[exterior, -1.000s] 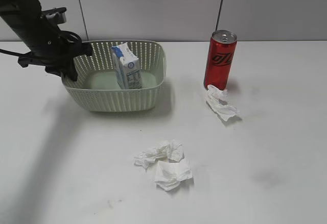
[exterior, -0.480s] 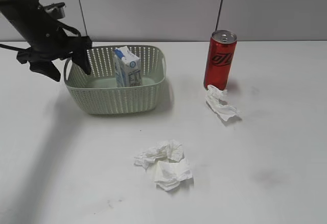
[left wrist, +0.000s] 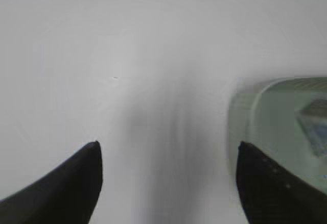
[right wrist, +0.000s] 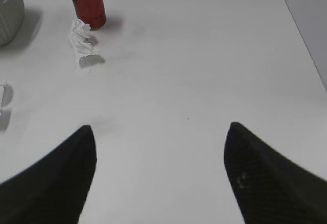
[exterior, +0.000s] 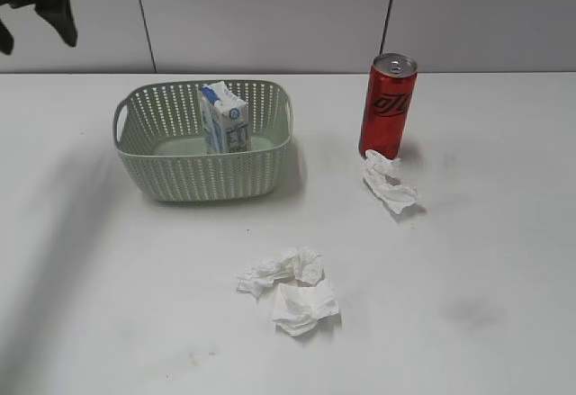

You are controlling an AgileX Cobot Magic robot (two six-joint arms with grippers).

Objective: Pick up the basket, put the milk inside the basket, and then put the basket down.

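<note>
The pale green basket (exterior: 203, 172) stands flat on the white table at the back left. The white milk carton with a blue top (exterior: 224, 119) stands upright inside it. My left gripper (exterior: 36, 10) is at the top left corner of the exterior view, high above and left of the basket, apart from it. In the left wrist view the left gripper (left wrist: 168, 150) is open and empty over bare table, with the blurred basket (left wrist: 245, 117) at the right edge. My right gripper (right wrist: 159, 132) is open and empty over bare table. The basket's corner (right wrist: 9, 7) shows in the right wrist view.
A tall red soda can (exterior: 388, 106) stands right of the basket, also in the right wrist view (right wrist: 87, 2). A crumpled tissue (exterior: 389, 182) lies in front of the can. More crumpled tissue (exterior: 290, 289) lies in the front middle. The table's right edge (right wrist: 301, 35) shows.
My left gripper let go of the basket's left rim and rose up and away to the top left corner. The basket settled level on the table with the milk inside.
</note>
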